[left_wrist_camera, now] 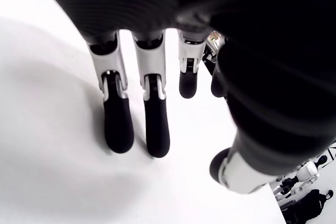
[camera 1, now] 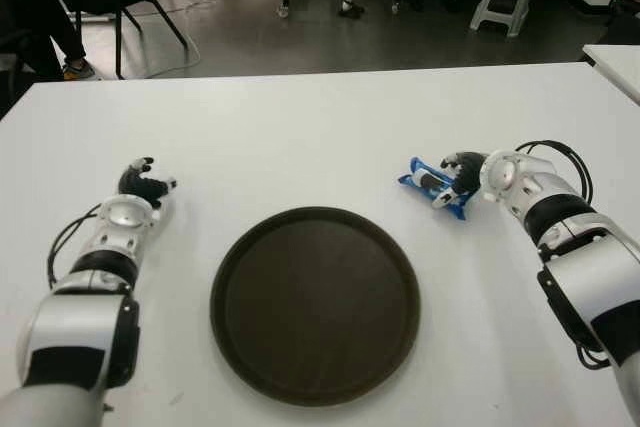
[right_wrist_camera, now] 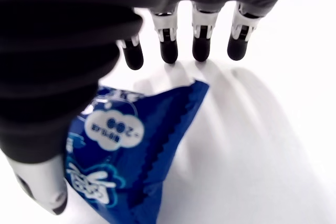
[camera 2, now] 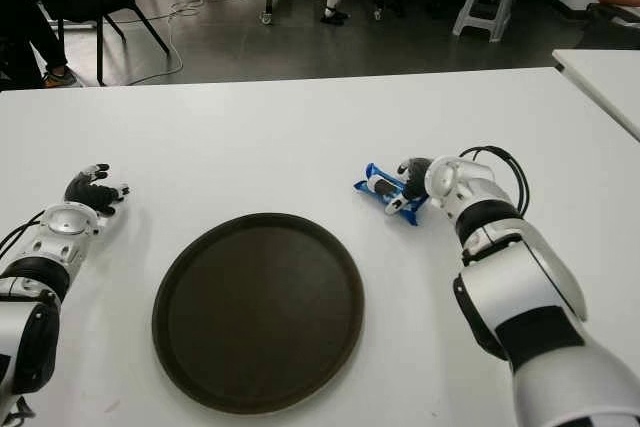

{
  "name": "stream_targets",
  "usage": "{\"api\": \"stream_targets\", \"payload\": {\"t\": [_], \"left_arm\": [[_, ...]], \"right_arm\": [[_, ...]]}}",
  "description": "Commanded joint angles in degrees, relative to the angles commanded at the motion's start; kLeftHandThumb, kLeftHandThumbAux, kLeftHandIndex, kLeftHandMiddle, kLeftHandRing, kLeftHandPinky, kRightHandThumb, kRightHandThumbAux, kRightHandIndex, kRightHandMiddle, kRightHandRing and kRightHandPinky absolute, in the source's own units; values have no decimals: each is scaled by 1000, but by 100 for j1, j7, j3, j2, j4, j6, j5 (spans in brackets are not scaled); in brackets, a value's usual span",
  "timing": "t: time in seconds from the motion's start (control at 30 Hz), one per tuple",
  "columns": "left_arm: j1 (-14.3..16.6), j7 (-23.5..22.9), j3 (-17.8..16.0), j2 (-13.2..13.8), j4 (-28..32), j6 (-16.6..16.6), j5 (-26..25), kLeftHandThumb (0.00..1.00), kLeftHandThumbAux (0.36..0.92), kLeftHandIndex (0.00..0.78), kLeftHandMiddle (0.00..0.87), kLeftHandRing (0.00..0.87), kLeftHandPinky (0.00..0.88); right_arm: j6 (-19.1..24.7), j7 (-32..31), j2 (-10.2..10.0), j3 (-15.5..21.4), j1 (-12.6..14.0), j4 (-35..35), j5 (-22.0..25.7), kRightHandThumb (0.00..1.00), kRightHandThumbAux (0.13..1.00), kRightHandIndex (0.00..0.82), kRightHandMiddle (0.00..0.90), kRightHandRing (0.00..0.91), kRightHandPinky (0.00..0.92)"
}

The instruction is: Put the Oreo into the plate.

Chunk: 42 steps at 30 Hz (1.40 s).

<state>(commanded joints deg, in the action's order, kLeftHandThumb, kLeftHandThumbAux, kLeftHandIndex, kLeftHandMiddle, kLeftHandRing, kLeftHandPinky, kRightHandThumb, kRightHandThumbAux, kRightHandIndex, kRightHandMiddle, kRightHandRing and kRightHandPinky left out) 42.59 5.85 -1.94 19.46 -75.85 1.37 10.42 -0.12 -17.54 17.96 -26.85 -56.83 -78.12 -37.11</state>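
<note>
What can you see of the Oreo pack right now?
The Oreo pack is a small blue glossy wrapper with white print and a serrated end seam, unopened as far as shows. It lies flat on the white table, right of the dark round plate and outside it. The right hand is over it, thumb beside the wrapper and fingers extended past it; a closed grasp is not visible.

One Oreo packet [camera 1: 432, 185]; one dark round plate [camera 1: 315, 304]; one white table [camera 1: 320, 117]; two hands
</note>
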Motion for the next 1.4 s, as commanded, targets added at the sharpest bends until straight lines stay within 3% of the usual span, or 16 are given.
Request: {"api": "stream_targets", "payload": {"t": [0.53,1.4], "left_arm": [[-7,-41,-47,-5,-22,-7,-33,209,791,62,94,106,115],[-1,-17,-134,-43,-8,9,-78,231,786,83,94,110,133]], "right_arm": [[268,451,-214,-118,139,-55,-138,0,731,35,52,25,0],[527,520,-444,-261,141,-72,-152,0,744,20,46,1,0]]}}
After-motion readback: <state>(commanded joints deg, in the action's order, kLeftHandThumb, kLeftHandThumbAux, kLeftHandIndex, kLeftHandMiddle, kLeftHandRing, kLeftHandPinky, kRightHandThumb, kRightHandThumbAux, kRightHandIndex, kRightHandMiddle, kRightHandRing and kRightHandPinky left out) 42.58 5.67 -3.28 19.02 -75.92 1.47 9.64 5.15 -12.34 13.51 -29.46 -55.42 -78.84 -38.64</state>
